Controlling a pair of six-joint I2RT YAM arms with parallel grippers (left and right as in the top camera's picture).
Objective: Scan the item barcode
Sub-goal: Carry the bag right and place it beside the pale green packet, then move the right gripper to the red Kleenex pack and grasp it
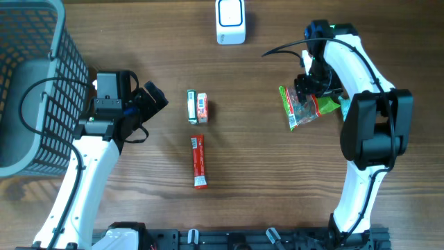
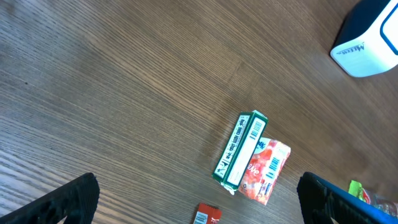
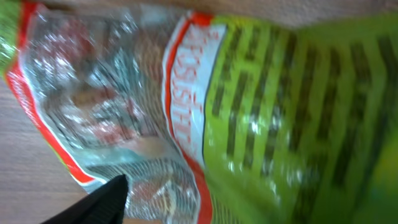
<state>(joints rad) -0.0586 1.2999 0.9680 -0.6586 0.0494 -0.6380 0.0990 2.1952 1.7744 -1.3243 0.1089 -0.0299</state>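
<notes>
A green and clear snack bag (image 1: 305, 107) lies at the right of the table, and it fills the right wrist view (image 3: 249, 106), blurred. My right gripper (image 1: 306, 83) hangs right over its top edge. Only one black finger (image 3: 102, 202) shows, far out at the lower left, so the jaws stand apart; the other finger is hidden behind the bag. The white barcode scanner (image 1: 230, 21) stands at the back centre, also seen as a scanner (image 2: 367, 40) in the left wrist view. My left gripper (image 1: 149, 104) is open and holds nothing, left of the middle items.
A green box (image 1: 191, 106) and a red-white pack (image 1: 202, 107) lie side by side mid-table, with a red stick pack (image 1: 199, 161) nearer the front. A grey mesh basket (image 1: 35, 83) stands at the left edge.
</notes>
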